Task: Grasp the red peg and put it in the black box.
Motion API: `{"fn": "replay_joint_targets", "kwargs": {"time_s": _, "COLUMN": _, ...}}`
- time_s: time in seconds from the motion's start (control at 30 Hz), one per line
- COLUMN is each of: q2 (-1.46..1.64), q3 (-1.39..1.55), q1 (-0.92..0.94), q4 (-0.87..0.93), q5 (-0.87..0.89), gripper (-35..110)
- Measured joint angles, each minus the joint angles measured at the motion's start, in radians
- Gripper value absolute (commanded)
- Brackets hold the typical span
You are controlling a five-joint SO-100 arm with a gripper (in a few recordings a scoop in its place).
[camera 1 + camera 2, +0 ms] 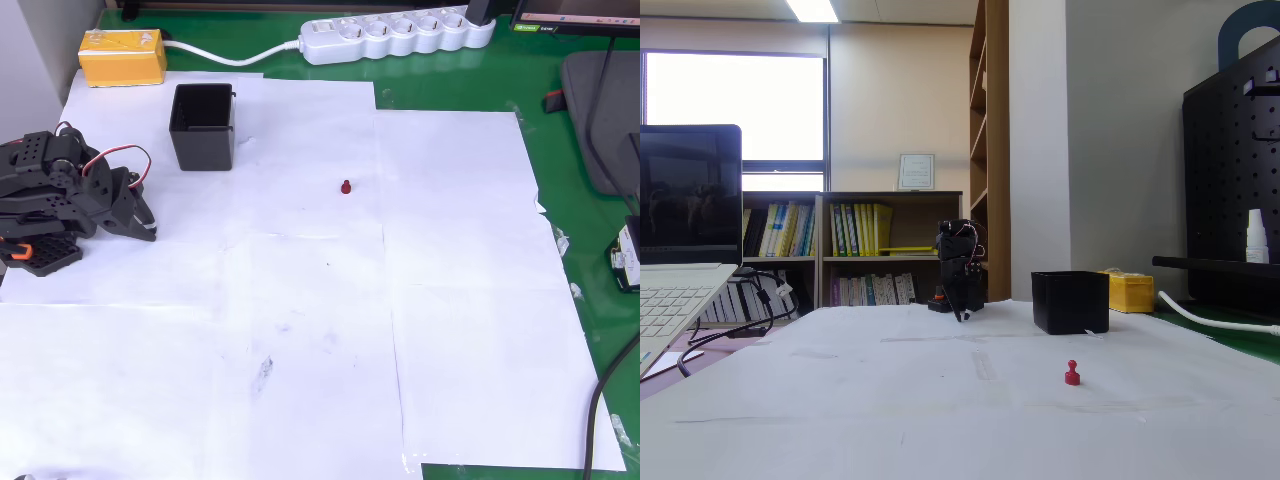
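Note:
The tiny red peg (345, 187) (1072, 373) stands upright on the white paper near the middle of the table. The black box (203, 126) (1070, 301) sits open-topped on the paper, up and to the left of the peg in the overhead view. My black arm is folded at the left edge, with its gripper (147, 226) (961, 313) pointing right, below and left of the box and far from the peg. Its fingers lie close together with nothing between them.
A yellow block (122, 56) (1130, 292) lies behind the box. A white power strip (398, 36) runs along the back edge. A laptop (685, 250) stands at the left of the fixed view. Cables and a dark pad (604, 120) lie on the green mat at the right.

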Motion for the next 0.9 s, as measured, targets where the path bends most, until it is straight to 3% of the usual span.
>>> {"fn": "replay_joint_targets", "kwargs": {"time_s": 0.77, "q2": 0.003, "q3": 0.000, "q1": -0.071, "q4": -0.021, "q5": 0.029, "gripper": 0}}
{"fn": "replay_joint_targets", "kwargs": {"time_s": 0.9, "q2": 0.118, "q3": 0.000, "q1": -0.098, "q4": -0.298, "q5": 0.034, "gripper": 0}}
